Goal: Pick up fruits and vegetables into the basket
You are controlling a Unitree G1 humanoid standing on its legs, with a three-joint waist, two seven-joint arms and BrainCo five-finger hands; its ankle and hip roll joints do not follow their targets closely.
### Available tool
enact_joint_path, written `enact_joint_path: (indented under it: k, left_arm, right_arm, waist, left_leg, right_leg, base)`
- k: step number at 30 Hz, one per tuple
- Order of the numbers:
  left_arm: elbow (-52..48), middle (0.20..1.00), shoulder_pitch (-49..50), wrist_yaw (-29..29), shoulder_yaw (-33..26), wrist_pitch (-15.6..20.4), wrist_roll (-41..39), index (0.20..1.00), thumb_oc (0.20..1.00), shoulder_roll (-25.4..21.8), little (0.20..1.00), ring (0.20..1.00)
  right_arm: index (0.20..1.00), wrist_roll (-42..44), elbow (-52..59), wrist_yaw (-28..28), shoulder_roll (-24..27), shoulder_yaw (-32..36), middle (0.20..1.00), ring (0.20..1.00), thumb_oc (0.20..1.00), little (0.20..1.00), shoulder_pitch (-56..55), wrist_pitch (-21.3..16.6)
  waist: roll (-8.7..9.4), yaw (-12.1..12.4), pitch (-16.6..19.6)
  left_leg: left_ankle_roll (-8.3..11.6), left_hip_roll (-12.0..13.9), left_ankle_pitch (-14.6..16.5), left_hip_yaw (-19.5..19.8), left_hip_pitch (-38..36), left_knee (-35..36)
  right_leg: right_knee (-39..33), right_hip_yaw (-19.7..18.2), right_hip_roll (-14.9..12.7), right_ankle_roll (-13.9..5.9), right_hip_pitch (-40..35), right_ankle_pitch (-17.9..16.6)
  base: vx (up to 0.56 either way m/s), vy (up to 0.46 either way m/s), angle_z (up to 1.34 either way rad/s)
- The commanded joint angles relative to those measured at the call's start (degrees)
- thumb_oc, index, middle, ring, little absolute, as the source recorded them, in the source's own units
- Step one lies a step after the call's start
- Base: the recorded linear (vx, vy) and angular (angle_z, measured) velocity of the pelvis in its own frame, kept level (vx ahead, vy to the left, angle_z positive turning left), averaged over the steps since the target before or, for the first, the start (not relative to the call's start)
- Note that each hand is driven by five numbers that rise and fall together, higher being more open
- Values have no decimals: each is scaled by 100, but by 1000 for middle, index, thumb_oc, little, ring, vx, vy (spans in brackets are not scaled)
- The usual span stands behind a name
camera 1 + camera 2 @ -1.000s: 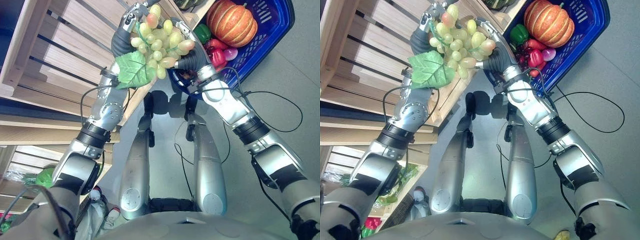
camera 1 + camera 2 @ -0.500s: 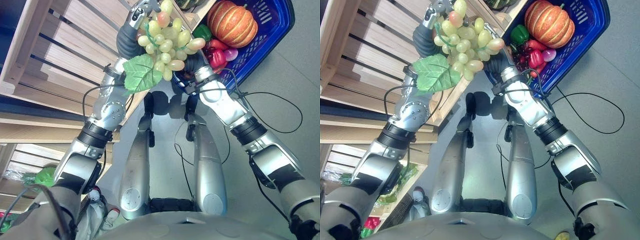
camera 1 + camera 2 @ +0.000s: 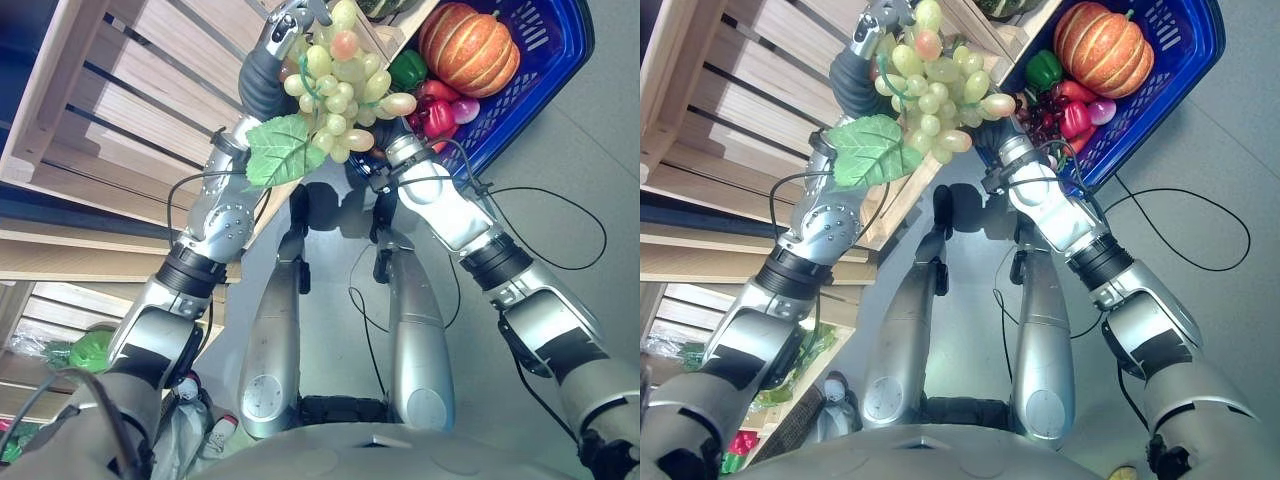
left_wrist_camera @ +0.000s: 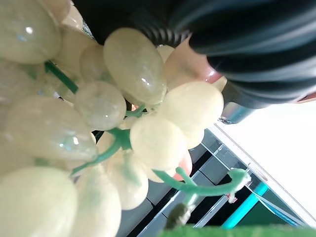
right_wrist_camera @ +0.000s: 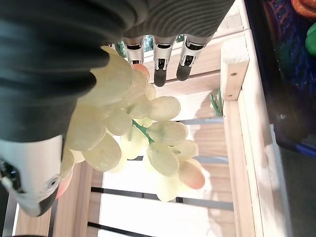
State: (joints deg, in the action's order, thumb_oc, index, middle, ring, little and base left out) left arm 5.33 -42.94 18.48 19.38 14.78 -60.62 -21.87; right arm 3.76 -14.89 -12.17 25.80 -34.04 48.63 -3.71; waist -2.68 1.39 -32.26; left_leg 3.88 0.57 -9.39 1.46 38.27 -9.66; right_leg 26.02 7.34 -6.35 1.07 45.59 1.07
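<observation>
Slatted wooden crate lies at the left. Beside it, the left hand holds the bunch of green grapes aloft, fingers curled into it. From the other side the right hand cups the bunch with straight fingers. Further right, the blue basket holds a pumpkin.

Glossy fruit, raw wood, shiny plastic

The grapes gleam waxy and smooth, pale and half see-through, strung on a rubbery green plastic stem with a matt, veined leaf. The crate is pale bare wood, unpainted and dull. The basket is glossy blue plastic, and in it a smooth ribbed pumpkin and a shiny green pepper.
</observation>
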Motion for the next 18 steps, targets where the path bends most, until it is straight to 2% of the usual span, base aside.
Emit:
enact_joint_path:
  k: [1,12,16,18]
  left_arm:
    - [-853,200,-293,362,146,79,116,200,200,263,200,200]
    - [-802,200,-249,218,182,83,66,200,200,308,200,200]
    - [-815,200,-199,69,165,113,101,200,200,305,200,200]
    - [-776,200,-191,-214,146,142,118,200,200,297,200,200]
  right_arm:
    - [200,170,497,46,-309,-165,200,200,200,200,323,-286]
    - [200,178,525,-252,-386,-108,200,200,200,200,311,-399]
    - [200,191,560,-278,-382,-78,200,200,200,200,271,-420]
    - [200,167,567,-337,-412,-75,200,200,200,200,252,-430]
  waist:
    - [-64,-33,247]
    - [-67,-42,247]
    - [-69,-41,247]
    - [-76,-37,247]
  left_leg:
    - [-232,-437,662,-146,58,-518]
    - [-243,-452,656,-151,55,-503]
    - [-245,-457,654,-146,84,-520]
    - [-254,-468,648,-137,96,-517]
  right_leg:
    - [-786,100,121,-451,-548,-203]
    - [-848,97,112,-465,-557,-249]
    - [-847,96,109,-468,-535,-258]
    - [-846,95,116,-469,-517,-263]
  base:
    - [0,0,0]
    - [0,0,0]
    - [0,0,0]
    - [0,0,0]
